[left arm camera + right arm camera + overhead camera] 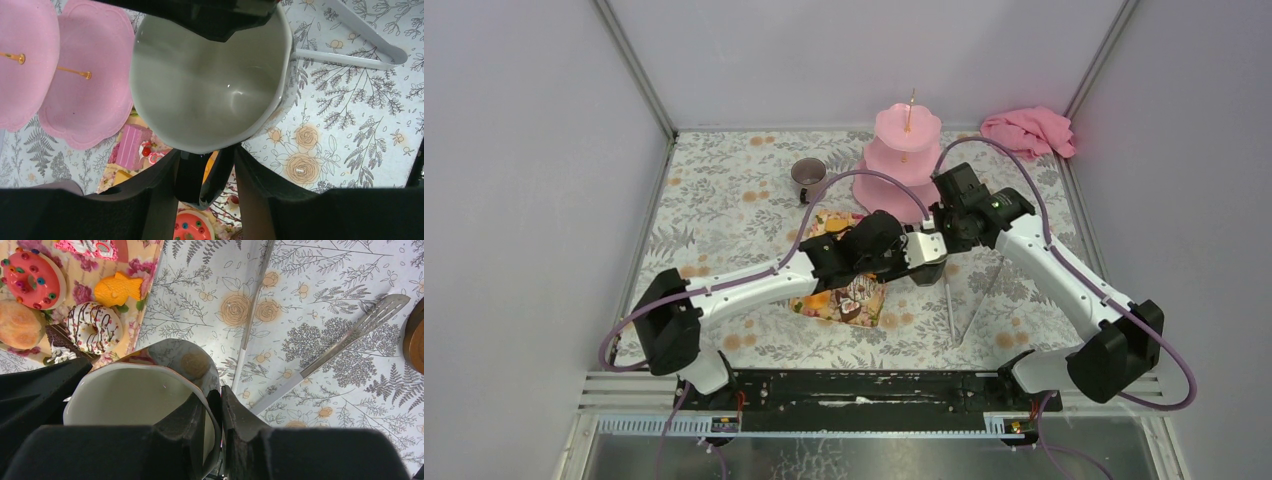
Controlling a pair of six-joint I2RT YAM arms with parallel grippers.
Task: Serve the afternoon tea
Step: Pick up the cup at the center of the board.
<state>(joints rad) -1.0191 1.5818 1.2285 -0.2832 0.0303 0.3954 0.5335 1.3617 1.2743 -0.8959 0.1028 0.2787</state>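
Observation:
Both grippers hold the black mug (930,270), which has a white inside, just right of the cakes. My left gripper (205,155) is shut on its black handle, with the mug's mouth (210,85) filling the left wrist view. My right gripper (216,395) is shut on the mug's wall (135,395), one finger inside and one outside. The grey mug (808,172) stands at the back, left of the pink three-tier stand (902,160), whose tiers are bare. The toy cakes lie on the floral tray: a red donut (31,277), an orange fish (117,289) and a chocolate-striped donut (95,327).
The floral tray (824,300) lies under my left arm. A pair of metal tongs lies on the floral tablecloth right of the tray. A pink cloth (1029,130) is bunched at the back right corner. Walls close in the table.

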